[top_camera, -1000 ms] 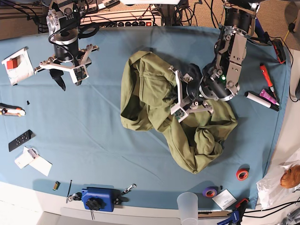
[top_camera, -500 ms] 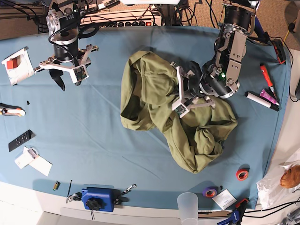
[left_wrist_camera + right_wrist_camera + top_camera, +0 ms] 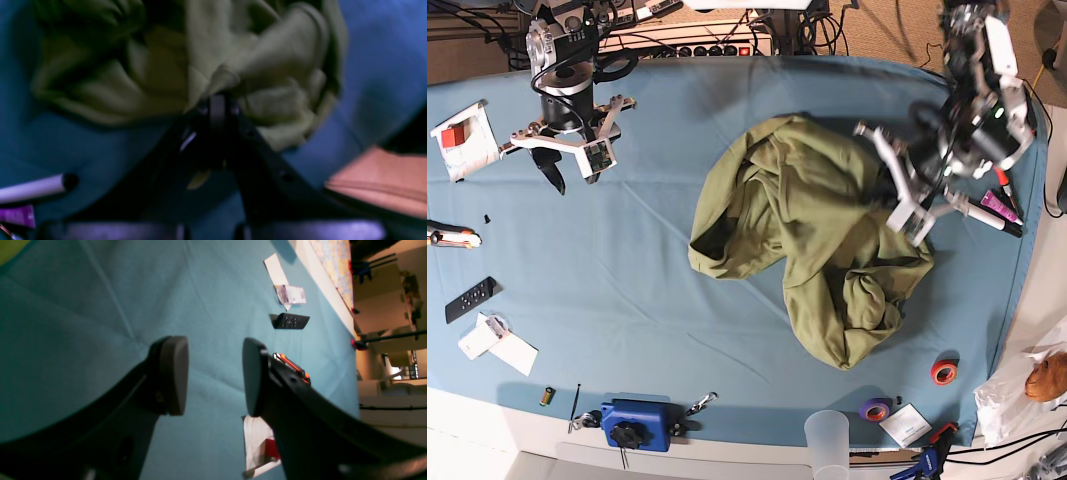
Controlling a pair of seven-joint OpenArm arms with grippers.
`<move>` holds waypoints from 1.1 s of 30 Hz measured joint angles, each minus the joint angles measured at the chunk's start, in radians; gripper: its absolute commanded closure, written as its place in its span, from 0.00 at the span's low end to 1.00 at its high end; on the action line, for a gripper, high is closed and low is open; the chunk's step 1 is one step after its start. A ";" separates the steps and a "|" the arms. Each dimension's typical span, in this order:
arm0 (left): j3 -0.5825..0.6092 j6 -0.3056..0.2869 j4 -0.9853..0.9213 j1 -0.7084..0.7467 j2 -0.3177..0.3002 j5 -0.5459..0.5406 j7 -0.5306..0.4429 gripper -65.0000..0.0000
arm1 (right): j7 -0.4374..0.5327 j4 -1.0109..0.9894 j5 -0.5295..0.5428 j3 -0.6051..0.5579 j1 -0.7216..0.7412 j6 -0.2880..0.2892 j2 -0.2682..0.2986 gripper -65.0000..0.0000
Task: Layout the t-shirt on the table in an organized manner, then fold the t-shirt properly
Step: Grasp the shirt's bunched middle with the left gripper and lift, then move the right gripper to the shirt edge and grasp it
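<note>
I am seeing my left tool (image 3: 217, 100) clenching a bunched fold of the shirt (image 3: 812, 240), which is lying crumpled on the table (image 3: 657, 300) beside it. My right tool (image 3: 213, 373) is hanging released, well apart, gripping nothing, a remote (image 3: 291, 321) lying beyond it.

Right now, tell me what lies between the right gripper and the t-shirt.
In the base view, only bare teal table separates the open right gripper from the t-shirt.
</note>
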 measured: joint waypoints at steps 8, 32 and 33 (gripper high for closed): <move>-0.268 0.001 0.169 0.150 0.001 -0.041 0.009 1.00 | 0.000 0.000 0.034 0.000 0.000 0.043 0.000 0.59; -0.393 0.001 0.167 0.235 0.008 -0.058 0.012 1.00 | 0.124 -0.312 0.420 0.002 0.285 0.531 -0.117 0.59; -0.393 0.001 0.167 0.235 0.009 -0.058 0.008 1.00 | 0.124 -0.325 0.433 0.002 0.296 0.556 -0.119 0.59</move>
